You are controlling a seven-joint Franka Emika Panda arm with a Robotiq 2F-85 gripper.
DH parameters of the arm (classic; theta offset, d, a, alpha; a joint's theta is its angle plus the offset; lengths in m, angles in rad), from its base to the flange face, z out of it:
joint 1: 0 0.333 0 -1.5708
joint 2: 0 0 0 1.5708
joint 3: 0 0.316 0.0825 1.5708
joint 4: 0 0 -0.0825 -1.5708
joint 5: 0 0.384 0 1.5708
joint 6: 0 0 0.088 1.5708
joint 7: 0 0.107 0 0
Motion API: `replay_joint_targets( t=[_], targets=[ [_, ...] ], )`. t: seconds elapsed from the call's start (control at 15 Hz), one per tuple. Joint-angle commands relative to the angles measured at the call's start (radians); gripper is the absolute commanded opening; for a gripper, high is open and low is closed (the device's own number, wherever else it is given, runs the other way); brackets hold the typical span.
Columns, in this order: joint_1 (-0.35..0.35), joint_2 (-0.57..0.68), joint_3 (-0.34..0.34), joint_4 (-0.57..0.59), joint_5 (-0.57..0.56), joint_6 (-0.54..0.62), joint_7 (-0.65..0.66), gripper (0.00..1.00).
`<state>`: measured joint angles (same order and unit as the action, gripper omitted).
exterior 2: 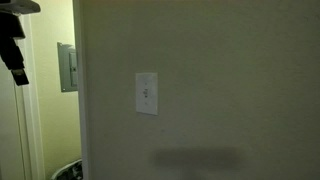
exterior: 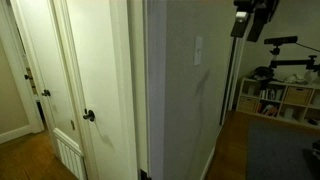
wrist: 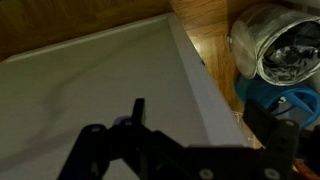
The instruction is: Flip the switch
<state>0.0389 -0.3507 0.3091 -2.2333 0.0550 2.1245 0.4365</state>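
Note:
The switch [exterior: 198,50] is a small upright white plate on the grey-white wall; it also shows in an exterior view [exterior 2: 146,93] with its small toggle at the middle. My gripper [exterior: 254,16] hangs dark at the top of the frame, higher than the switch and apart from the wall. It shows again at the top edge in an exterior view [exterior 2: 12,48]. In the wrist view the gripper [wrist: 200,118] has its two dark fingers wide apart and empty, above the wall's corner edge. The switch is out of the wrist view.
A white door with a dark round knob [exterior: 88,116] stands beyond the wall's corner. A grey panel box [exterior 2: 67,67] hangs on the far wall. A shelf unit [exterior: 272,97] stands on the wooden floor. A lined bin [wrist: 280,45] sits below the gripper.

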Motion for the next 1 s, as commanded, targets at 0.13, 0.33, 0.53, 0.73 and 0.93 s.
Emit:
replay_joint_targets(
  t=[0.13, 0.33, 0.53, 0.73, 0.93],
  targets=[
    [0.026, 0.003, -0.023, 0.003, -0.011, -0.001, 0.008, 1.00],
    [0.026, 0.003, -0.023, 0.003, -0.011, -0.001, 0.008, 1.00],
    [0.022, 0.012, -0.029, -0.002, -0.017, 0.001, 0.002, 1.00],
    [0.009, 0.021, -0.059, -0.021, -0.035, 0.023, -0.037, 1.00],
    [-0.002, 0.047, -0.109, -0.022, -0.059, 0.034, -0.102, 1.00]
  ],
)
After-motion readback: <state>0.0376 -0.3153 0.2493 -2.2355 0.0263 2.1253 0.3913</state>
